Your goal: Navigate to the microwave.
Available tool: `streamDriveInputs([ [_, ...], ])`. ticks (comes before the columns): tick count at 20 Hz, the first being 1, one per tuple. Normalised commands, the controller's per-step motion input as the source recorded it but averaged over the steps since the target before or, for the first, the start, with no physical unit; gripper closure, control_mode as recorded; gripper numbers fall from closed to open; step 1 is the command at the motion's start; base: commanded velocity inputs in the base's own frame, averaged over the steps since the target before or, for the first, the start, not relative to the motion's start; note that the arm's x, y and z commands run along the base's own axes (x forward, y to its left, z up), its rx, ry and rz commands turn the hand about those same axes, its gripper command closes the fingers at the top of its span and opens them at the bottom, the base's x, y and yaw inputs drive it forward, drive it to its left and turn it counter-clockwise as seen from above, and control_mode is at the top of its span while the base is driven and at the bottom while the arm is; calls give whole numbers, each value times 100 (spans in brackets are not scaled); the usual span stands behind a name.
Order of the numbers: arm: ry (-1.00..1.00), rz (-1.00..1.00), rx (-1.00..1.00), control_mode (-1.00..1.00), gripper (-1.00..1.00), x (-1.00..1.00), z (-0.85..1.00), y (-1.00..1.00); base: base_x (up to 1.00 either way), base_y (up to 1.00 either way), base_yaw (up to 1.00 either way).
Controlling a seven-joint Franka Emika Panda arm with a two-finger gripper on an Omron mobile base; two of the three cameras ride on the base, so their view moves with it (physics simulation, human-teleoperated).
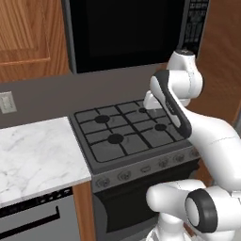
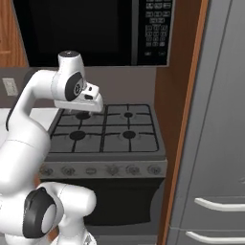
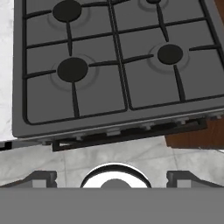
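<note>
Microwave (image 1: pixel 127 33) — large black built-in unit with glossy door — sits above the grey four-burner gas stove (image 1: pixel 129 129), directly ahead. Gripper (image 3: pixel 112 177) fingers stand apart, empty. Drive further and you risk striking the stove front — keep clearance.

microwave (image 1: pixel 127 33) top cut off by frame | keypad (image 2: pixel 154 28) btns too small to read

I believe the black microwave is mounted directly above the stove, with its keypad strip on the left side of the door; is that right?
Not quite. The microwave does sit directly above the stove, but its keypad strip is on the right side of the door, not the left. The right base view shows this clearly.
</note>
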Motion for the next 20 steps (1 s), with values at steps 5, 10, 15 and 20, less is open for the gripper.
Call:
streamDriveInputs([
  [5,0,0,0,100,-100,0,0,0,56,0,0],
  [10,0,0,0,100,-100,0,0,0,4,0,0],
  [15,0,0,0,100,-100,0,0,0,20,0,7],
  [20,0,0,0,100,-100,0,0,0,22,0,22],
])
